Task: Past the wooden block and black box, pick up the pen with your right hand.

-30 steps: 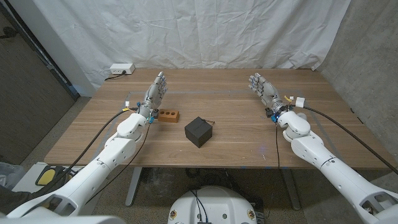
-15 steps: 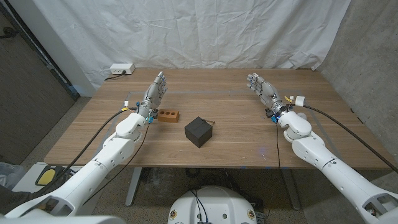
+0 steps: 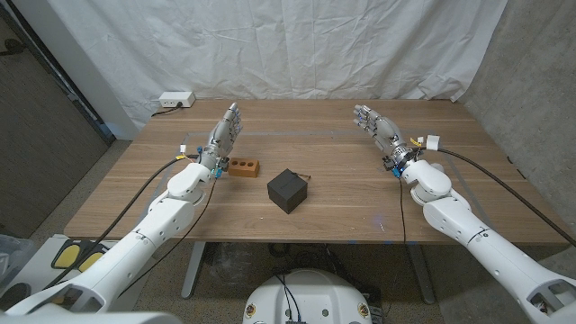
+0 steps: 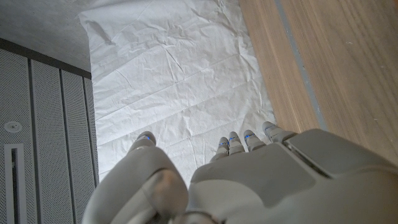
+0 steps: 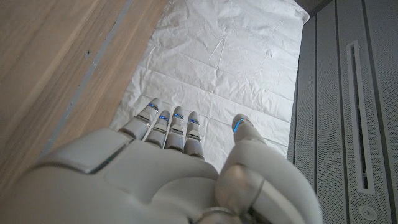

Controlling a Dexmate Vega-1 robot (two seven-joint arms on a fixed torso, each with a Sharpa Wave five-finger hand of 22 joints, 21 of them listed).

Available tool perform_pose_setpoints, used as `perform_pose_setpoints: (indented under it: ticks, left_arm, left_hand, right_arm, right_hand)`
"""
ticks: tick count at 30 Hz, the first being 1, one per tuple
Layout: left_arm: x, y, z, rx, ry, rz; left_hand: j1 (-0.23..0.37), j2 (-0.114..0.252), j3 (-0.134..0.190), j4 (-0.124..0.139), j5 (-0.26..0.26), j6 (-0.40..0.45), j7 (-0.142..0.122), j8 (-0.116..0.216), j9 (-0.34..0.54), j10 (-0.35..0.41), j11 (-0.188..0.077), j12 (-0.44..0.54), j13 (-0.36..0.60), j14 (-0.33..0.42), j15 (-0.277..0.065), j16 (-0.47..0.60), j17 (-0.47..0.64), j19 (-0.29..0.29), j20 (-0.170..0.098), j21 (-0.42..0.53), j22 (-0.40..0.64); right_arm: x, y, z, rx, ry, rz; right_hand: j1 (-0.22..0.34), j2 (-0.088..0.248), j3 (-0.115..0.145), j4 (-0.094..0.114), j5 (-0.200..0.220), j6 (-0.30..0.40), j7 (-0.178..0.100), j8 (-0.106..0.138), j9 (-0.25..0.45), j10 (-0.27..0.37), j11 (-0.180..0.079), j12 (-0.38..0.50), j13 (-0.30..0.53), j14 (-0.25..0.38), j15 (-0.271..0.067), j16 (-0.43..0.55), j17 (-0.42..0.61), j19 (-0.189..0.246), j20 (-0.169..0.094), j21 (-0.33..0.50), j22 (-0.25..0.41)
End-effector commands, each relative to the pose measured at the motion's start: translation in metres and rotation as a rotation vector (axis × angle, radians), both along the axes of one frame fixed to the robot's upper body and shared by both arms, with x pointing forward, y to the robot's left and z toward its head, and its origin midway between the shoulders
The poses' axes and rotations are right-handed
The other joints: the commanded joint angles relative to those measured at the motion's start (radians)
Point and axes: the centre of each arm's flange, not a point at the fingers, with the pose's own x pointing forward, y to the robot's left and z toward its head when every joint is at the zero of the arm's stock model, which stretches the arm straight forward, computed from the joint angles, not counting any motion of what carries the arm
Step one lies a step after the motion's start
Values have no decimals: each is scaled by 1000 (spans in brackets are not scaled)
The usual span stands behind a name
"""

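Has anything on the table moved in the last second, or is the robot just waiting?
The right hand has drifted slightly toward the table's middle, open and holding nothing. The left hand, wooden block and black box stayed put.

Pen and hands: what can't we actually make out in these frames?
- Pen: in the head view, a thin dark sliver at the black box's far corner may be it; too small, mostly hidden by the box.
- Wooden block: its near-left end is covered by the left hand's wrist.
- Right hand: open over the table; the wrist views show the palm sides and backdrop, with nothing held.
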Motion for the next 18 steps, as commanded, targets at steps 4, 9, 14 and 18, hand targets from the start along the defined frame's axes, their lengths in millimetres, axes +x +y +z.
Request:
perform_pose_setpoints:
  ticks: [4,9,14,18]
  left_arm:
    - [-8,-14,15,-2,-10,12]
    - [-18,-21,21,43,-16,36]
    - [-19,-21,18,34,3,34]
    - [-19,-18,17,55,22,59]
  left_hand:
    - [17,2,1,-7,4,7,3,3,6,3,2,8,1,-1,7,9,6,-8,-83,8,4]
    - [19,2,0,-8,4,10,4,3,6,5,4,8,1,5,7,11,6,-3,-82,10,4]
    - [21,2,-1,-9,4,11,4,3,6,8,4,9,1,7,8,11,6,-2,-81,10,4]
    - [22,2,-1,-9,4,11,4,3,6,9,6,9,1,8,9,11,6,-2,-80,10,4]
  right_arm:
    - [-2,-5,13,-78,-49,47]
    - [-4,-7,17,-108,-73,72]
    - [-5,-10,21,-126,-100,84]
    - [-4,-13,23,-141,-118,76]
  right_hand:
    - [22,0,5,-14,-3,13,-16,3,4,7,-8,0,3,1,2,-2,3,1,5,-2,4]
    - [28,0,6,-18,-4,14,-19,3,4,10,-12,1,3,2,3,-1,3,0,5,-2,4]
    - [34,0,7,-22,-6,19,-23,4,4,13,-15,2,4,3,3,-1,4,0,6,-3,4]
    - [39,0,8,-25,-6,23,-27,4,5,17,-12,3,4,4,3,-1,4,0,6,-3,5]
